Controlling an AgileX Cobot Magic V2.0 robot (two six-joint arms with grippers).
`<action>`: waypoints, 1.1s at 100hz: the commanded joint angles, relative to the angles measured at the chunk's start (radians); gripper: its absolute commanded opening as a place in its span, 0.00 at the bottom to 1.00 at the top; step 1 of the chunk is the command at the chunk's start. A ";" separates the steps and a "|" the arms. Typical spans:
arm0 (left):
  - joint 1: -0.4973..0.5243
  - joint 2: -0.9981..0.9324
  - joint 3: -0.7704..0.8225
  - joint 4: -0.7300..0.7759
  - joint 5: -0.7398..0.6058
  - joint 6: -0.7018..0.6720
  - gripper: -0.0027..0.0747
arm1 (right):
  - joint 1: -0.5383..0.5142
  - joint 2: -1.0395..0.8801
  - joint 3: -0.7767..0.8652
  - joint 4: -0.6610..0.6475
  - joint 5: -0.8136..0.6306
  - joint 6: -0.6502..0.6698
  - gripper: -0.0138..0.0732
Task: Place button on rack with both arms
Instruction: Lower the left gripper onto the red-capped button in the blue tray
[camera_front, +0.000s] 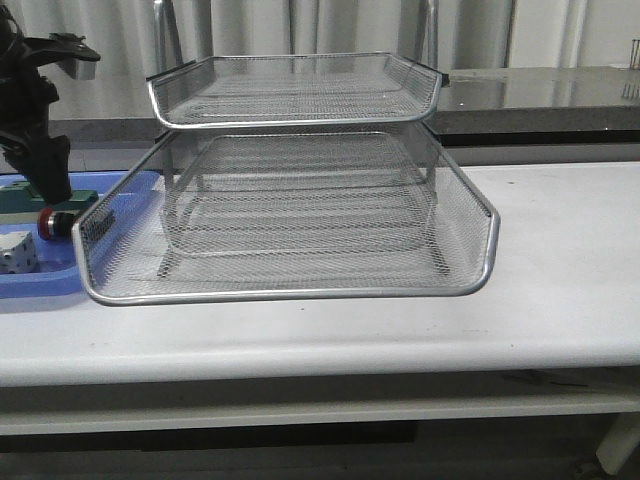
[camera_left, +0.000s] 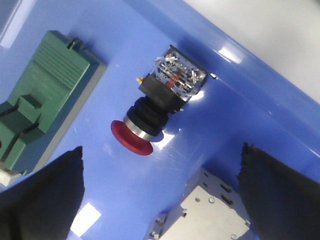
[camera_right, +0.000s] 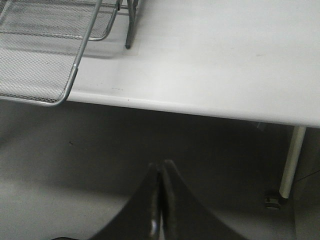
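The button lies on its side in the blue tray, between the green block and the tray wall. In the left wrist view its long axis runs from the red head at 7 o'clock to the terminal block at 1 o'clock. The left gripper hangs just short of the head with its 2 fingers wide apart, not touching the button. The right gripper, fingers pressed together, hangs off the table edge, well apart, so the left arm is nearer. The rack stands at 3 o'clock of the tray in the front view.

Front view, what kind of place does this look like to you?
Probably a lab or workshop test bench: a plain white table, a wire-mesh rack, and a blue tray of industrial parts, including the button.
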 joint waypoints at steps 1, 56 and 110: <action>-0.007 -0.055 -0.032 -0.005 -0.056 0.005 0.82 | -0.003 0.003 -0.033 -0.003 -0.065 -0.002 0.08; -0.009 -0.050 -0.032 -0.005 -0.135 0.051 0.82 | -0.003 0.003 -0.033 -0.003 -0.065 -0.002 0.08; -0.037 0.051 -0.111 -0.005 -0.111 0.056 0.82 | -0.003 0.003 -0.033 -0.003 -0.064 -0.002 0.08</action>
